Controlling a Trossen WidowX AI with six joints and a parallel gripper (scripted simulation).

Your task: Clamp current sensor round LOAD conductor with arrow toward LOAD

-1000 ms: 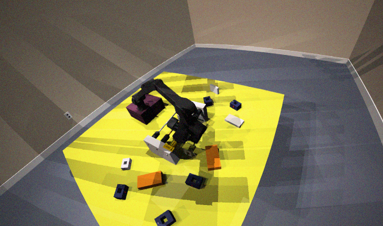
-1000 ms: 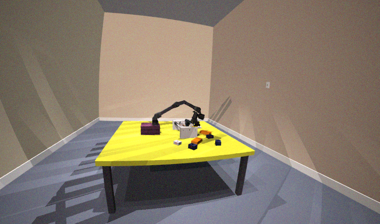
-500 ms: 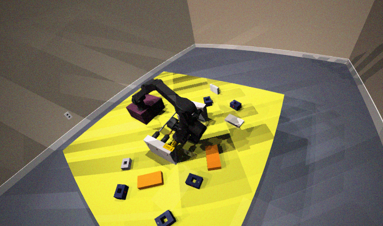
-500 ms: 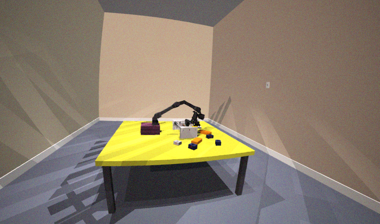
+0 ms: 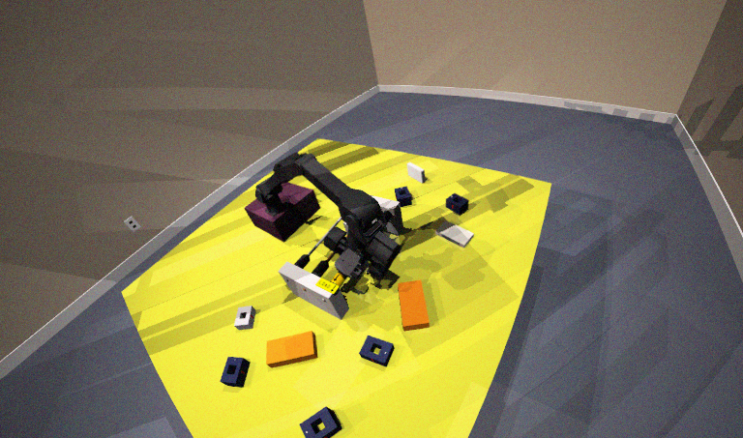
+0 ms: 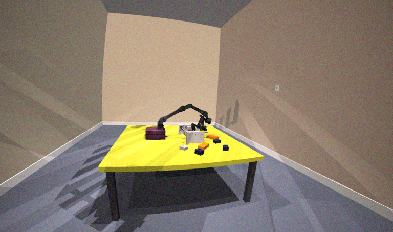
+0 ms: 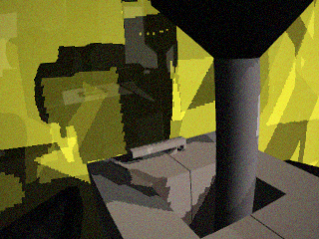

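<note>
The current sensor [image 7: 150, 199], a grey block, surrounds the dark conductor [image 7: 236, 139] in the wrist view. Its two halves meet at a thin seam with no visible gap, and the latch bar [image 7: 157, 147] lies across its edge. The arrow cannot be made out. The yellow LOAD marker [image 5: 327, 284] sits on top of the front white panel [image 5: 312, 293] in the top view. My gripper [image 5: 368, 272] [image 6: 199, 128] is down between the panels, around the sensor, with its fingers open. The arm hides the sensor and most of this conductor in the top view.
Two other conductors with black collars [image 5: 301, 261] [image 5: 320, 268] run beside it. A second white panel [image 5: 387, 203] stands behind. Orange blocks [image 5: 413, 305] [image 5: 291, 349], several navy blocks with holes, a small white block [image 5: 245, 316] and white slabs [image 5: 456, 234] [image 5: 415, 172] lie or stand around.
</note>
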